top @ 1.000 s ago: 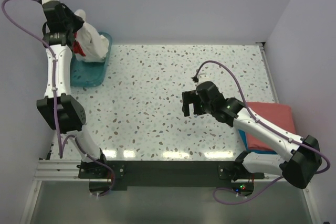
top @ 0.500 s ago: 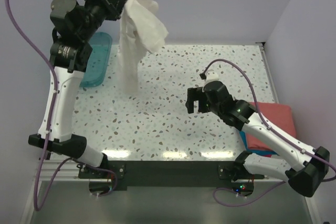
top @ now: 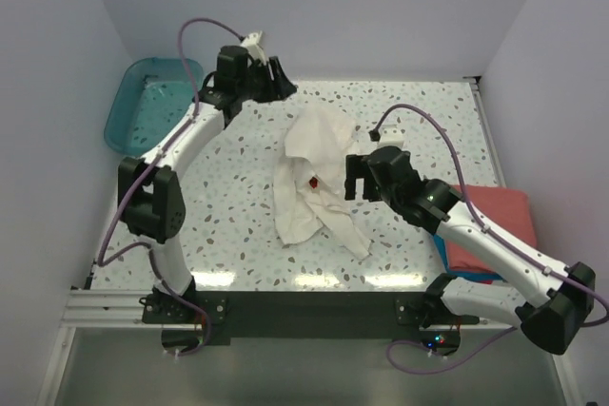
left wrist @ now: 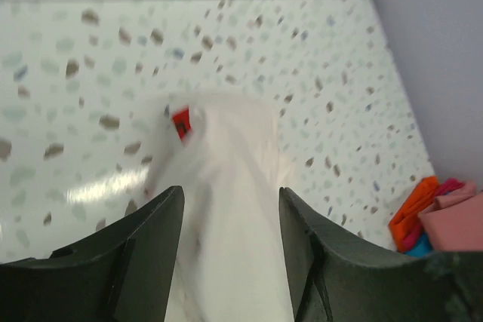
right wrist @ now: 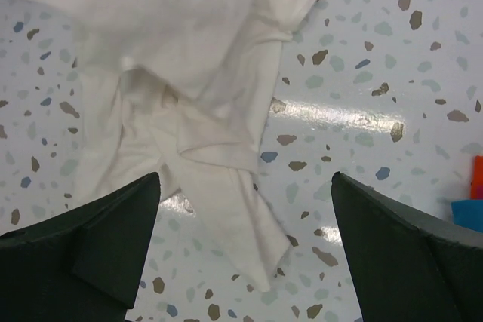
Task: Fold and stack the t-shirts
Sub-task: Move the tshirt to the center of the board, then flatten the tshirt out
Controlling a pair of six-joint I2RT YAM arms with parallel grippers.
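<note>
The cream shirt (top: 309, 173) is lying crumpled mid-frame on the worktop (top: 238, 225). The left tool (top: 282, 80) is hovering released and empty at upper centre. The right tool (top: 354, 180) is gaping wide, empty, beside the shirt's right edge.

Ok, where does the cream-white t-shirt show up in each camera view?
Top external: the cream-white t-shirt lies crumpled at mid-table.
Left wrist: blurred, lower centre, with a red mark at its top.
Right wrist: upper left, trailing down to centre.
Shared landmark: the speckled table under it in all three.
</note>
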